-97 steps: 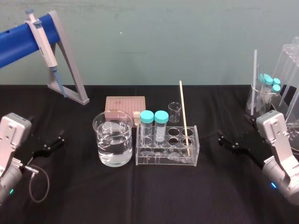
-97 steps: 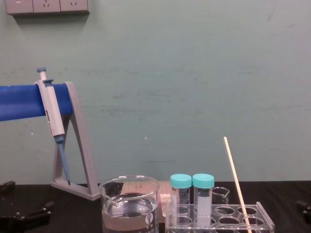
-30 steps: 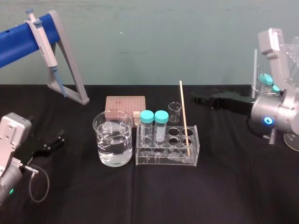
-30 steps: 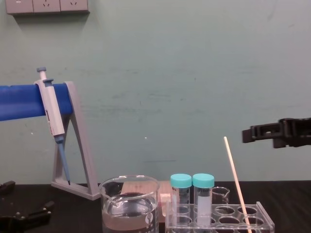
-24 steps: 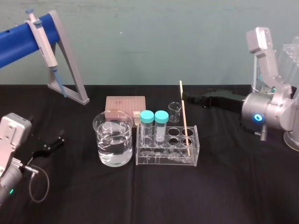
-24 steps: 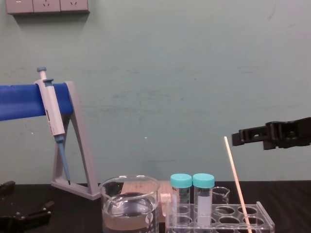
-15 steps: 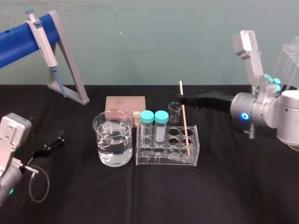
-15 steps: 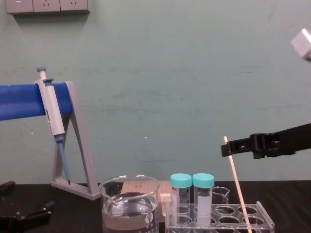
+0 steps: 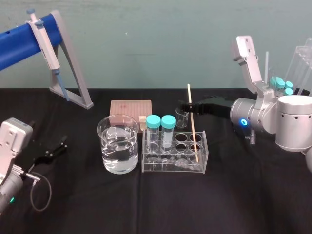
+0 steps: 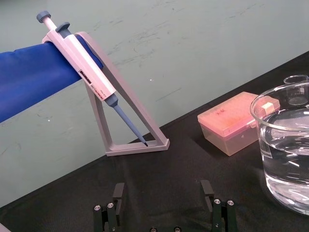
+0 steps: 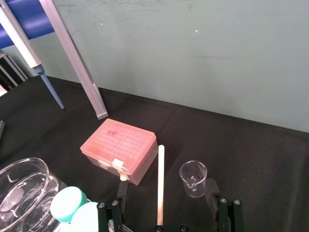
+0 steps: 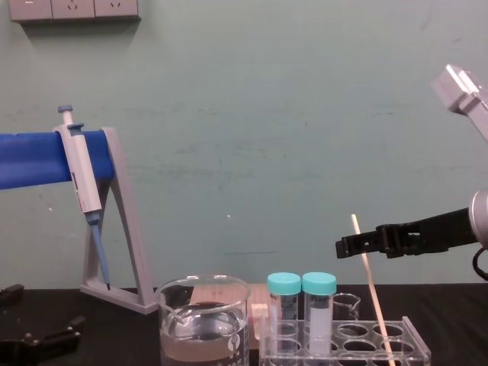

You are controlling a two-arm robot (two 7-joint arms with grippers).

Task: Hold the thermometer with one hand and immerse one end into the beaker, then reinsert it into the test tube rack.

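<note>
Swung in from three o'clock, the right black end effector (image 9: 189, 106), wide open, apparently straddles the thin pale beige thermometer rod (image 9: 193, 127): grasp next; the left end effector (image 9: 54, 149) idles open, nine o'clock.

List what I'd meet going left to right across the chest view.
Grey pipette with blue tip → large clear glass beaker → two teal-capped clear tubes → thin pale beige thermometer rod, with the open black right gripper straddling its upper part.

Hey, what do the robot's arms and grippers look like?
Silver cylindrical arms with long black two-finger grippers, left gripper and right gripper. The right arm carries a glowing blue ring; a grey cable loops off the left arm.
</note>
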